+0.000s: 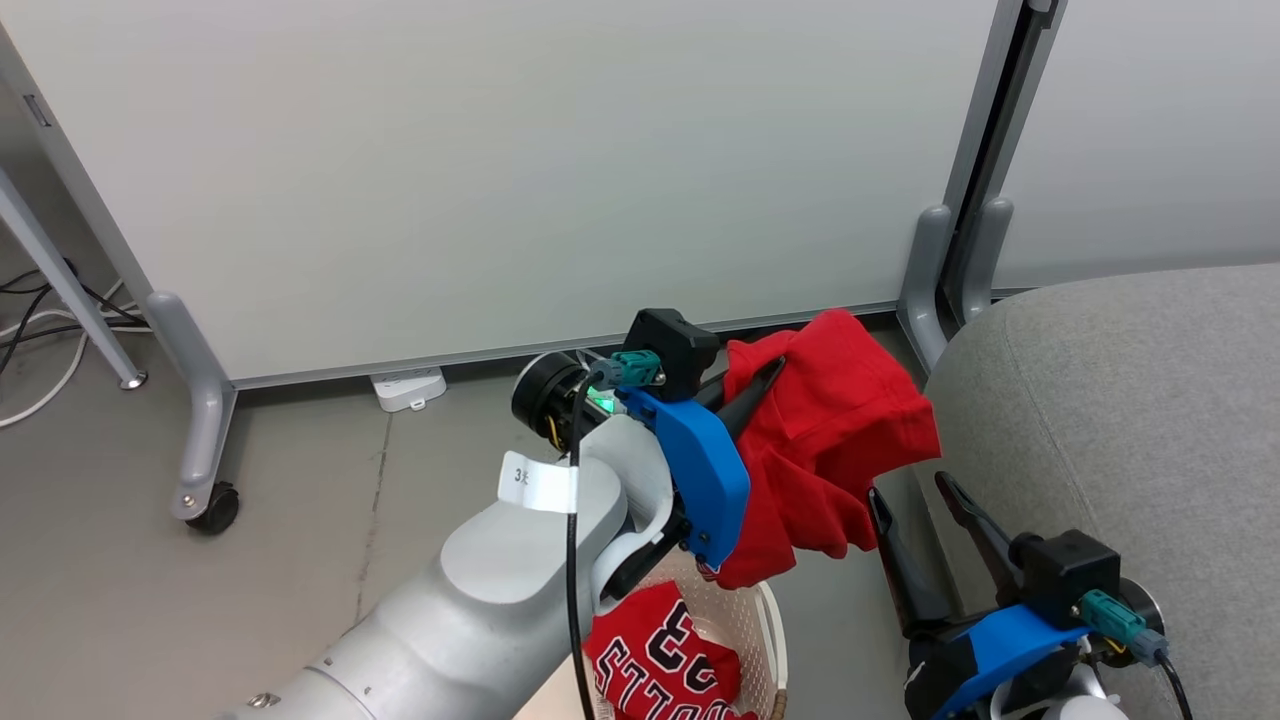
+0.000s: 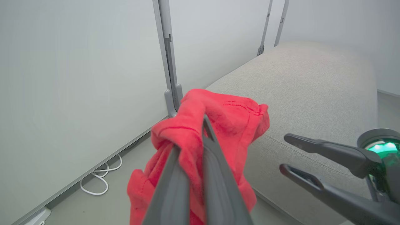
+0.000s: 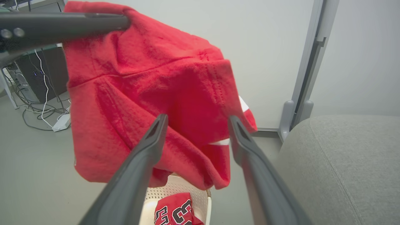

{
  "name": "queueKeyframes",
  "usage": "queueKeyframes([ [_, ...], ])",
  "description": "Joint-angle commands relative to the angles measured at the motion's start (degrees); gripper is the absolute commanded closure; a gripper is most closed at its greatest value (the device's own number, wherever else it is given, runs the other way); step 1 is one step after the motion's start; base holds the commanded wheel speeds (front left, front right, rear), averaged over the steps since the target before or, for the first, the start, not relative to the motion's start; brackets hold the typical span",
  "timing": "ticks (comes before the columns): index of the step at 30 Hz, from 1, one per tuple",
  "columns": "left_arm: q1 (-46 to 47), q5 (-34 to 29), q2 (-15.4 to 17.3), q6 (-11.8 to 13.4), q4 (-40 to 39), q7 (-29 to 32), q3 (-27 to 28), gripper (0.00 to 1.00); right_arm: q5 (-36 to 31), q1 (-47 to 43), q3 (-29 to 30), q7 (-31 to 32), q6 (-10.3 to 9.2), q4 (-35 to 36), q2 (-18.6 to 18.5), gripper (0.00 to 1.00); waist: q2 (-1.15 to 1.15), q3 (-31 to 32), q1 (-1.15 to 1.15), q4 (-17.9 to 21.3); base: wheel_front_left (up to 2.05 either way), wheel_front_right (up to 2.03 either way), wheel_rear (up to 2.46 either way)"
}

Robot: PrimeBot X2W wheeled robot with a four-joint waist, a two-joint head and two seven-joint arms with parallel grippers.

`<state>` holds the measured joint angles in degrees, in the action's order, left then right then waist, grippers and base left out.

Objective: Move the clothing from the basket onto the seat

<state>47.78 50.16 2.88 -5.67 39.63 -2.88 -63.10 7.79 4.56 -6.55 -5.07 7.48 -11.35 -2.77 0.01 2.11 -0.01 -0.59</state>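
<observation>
My left gripper (image 1: 768, 372) (image 2: 191, 135) is shut on a red garment (image 1: 835, 440) (image 2: 231, 115) (image 3: 150, 87), which hangs bunched in the air above the basket and just left of the seat's edge. One of its dark fingers (image 3: 62, 25) crosses the top left of the right wrist view. A red jersey (image 1: 660, 660) (image 3: 175, 211) with black-and-white lettering lies in the cream perforated basket (image 1: 772, 625) (image 3: 175, 187). My right gripper (image 1: 910, 490) (image 3: 197, 118) (image 2: 283, 152) stands open, just below and right of the hanging garment, holding nothing. The light grey seat (image 1: 1120, 400) (image 2: 306, 87) (image 3: 343, 162) is at the right.
White partition panels (image 1: 500, 170) on grey wheeled feet (image 1: 205, 470) stand behind the basket and the seat. A white power strip (image 1: 408, 388) lies at the panel's foot, with cables (image 1: 30, 330) on the grey floor at far left.
</observation>
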Motion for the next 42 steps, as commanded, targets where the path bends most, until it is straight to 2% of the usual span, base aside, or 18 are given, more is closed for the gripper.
queueKeyframes([
  [1,0.71,0.29,0.02,0.36,-0.06,-0.34,-0.25,1.0,0.01,-0.63,-0.1,0.13,0.03,0.27,-0.2,0.0,-0.01,0.11,0.01,0.09,0.0,0.0,0.0],
  [11,1.88,4.68,0.01,1.92,0.35,-1.55,-5.08,1.0,0.66,-1.22,-1.58,1.18,0.03,1.04,-0.2,0.0,-0.01,0.18,0.01,0.18,0.0,0.0,0.0],
  [18,2.76,6.86,0.01,2.25,0.77,-2.31,-7.16,1.0,2.75,1.63,-6.83,3.29,0.03,-0.43,-0.2,0.0,-0.01,-0.44,0.01,0.16,0.0,0.0,0.0],
  [29,4.01,8.55,0.0,2.25,0.93,-3.39,-9.05,1.0,1.67,10.24,-12.49,7.77,0.03,-9.61,-0.21,0.0,-0.01,-1.34,0.01,0.03,0.0,0.0,0.0],
  [42,4.3,9.85,-0.01,1.71,-0.99,-3.36,-10.09,1.0,4.31,18.12,-15.38,6.77,0.03,-20.83,-0.17,0.0,-0.01,-0.89,0.01,-1.23,0.0,0.0,0.0],
])
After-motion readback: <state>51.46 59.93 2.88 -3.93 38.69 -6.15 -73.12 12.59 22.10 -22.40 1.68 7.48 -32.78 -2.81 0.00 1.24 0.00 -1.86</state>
